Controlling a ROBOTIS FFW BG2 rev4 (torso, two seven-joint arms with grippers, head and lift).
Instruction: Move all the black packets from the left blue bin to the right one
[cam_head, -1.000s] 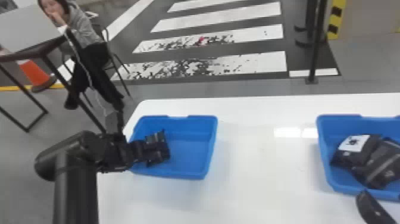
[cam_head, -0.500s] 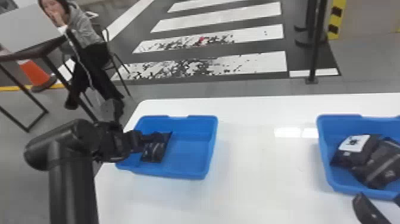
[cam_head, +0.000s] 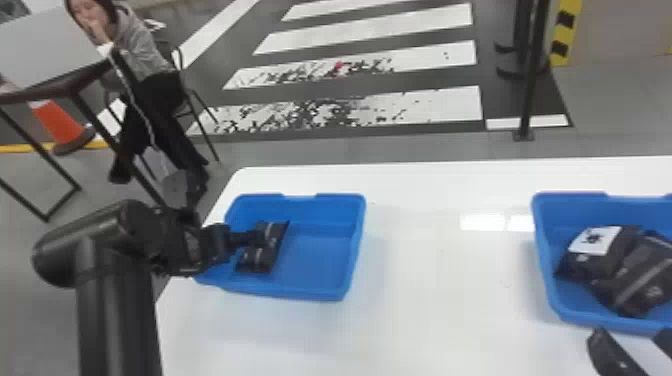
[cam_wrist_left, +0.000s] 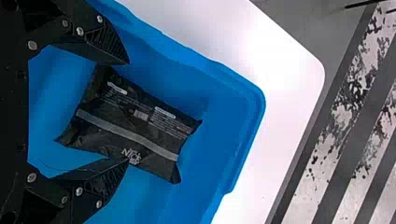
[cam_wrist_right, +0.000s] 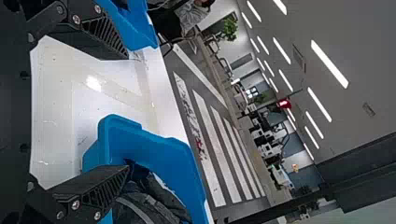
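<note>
Head view: left gripper at black packet, right gripper near right bin (fingers spread on both)

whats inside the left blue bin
The left blue bin holds one visible black packet, with the open left gripper at it. Whatever is directly beneath the packet is covered and can't be seen.

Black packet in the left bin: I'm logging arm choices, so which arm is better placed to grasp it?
Left, I'd judge: the left end effector is open over the packet, while the right end effector is by the right bin.
</note>
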